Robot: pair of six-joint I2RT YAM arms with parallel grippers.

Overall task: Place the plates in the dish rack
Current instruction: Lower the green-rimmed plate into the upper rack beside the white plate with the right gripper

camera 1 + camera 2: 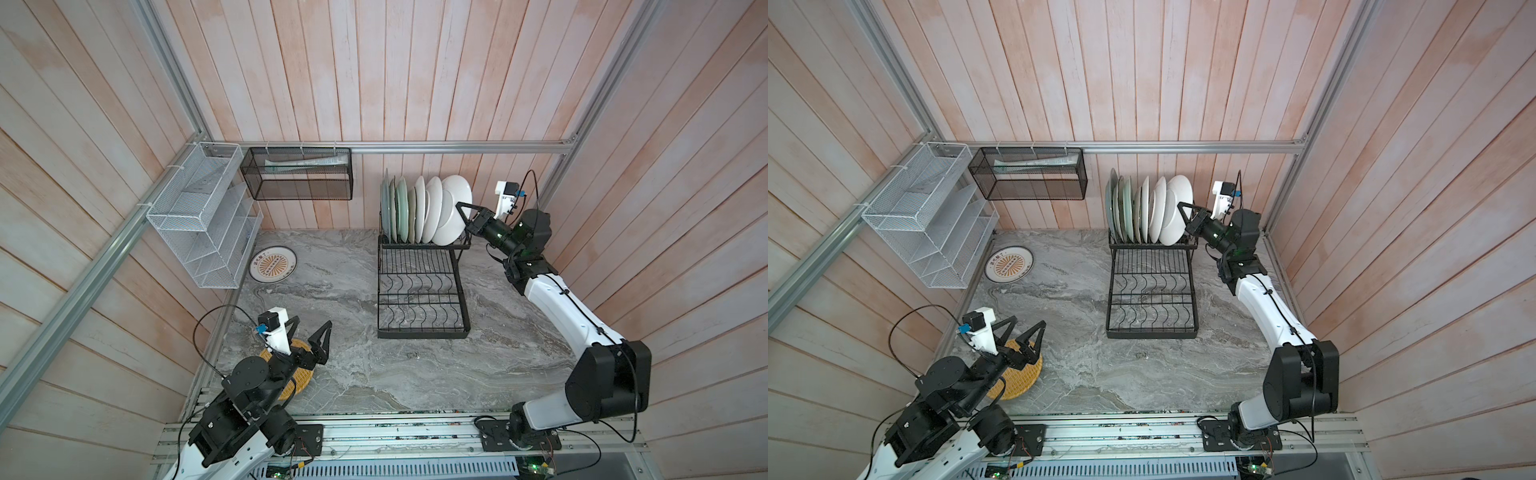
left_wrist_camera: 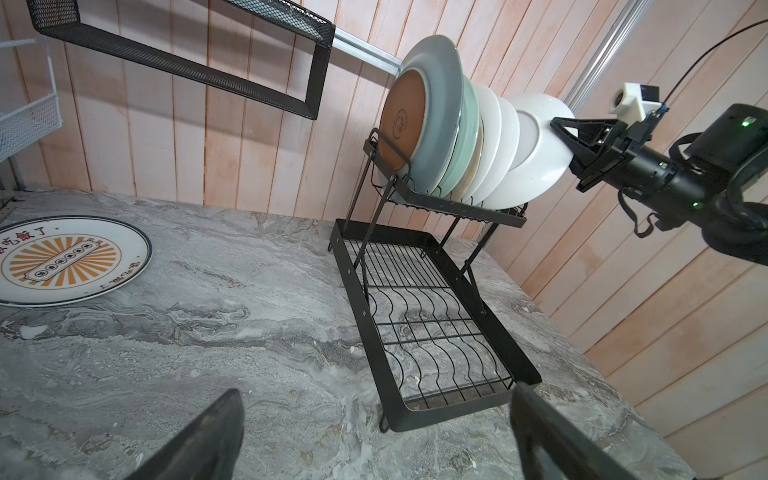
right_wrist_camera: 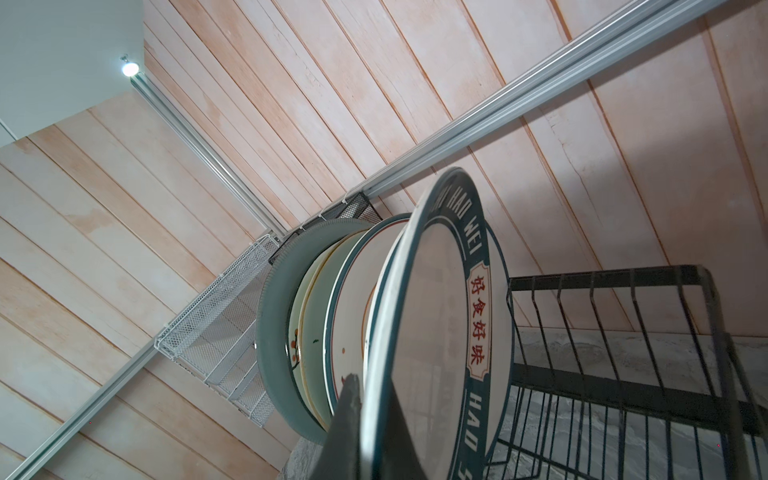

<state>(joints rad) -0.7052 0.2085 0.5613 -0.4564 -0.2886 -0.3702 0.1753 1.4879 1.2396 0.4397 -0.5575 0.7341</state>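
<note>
Rack [image 1: 424,333] of black wire at the back of the marbled surface [image 1: 353,365], right of centre in both top views, with a flat lower tier of wavy slots and a raised upper tier behind it. In that upper tier, a row of plates [image 1: 409,208] on edge: teal and pale green to the left, cream and white to the right. Last in the row, at the right end, a white plate with a teal lettered band [image 3: 465,257], tilted more than its neighbours. Right jaws clenched on its rim, one on each face, plain from the right wrist view. Seated in a slot or not: cannot tell. Left jaws released, spread wide, hovering at the front left corner high above a yellow ribbed plate [image 1: 305,380] lying flat on the surface. Sunburst plate [image 1: 273,264] flat at the back left, well apart from the rack, just below the white mesh organizer [image 1: 199,220]. Black mesh basket [image 1: 297,174] hung from the wall rail.
</note>
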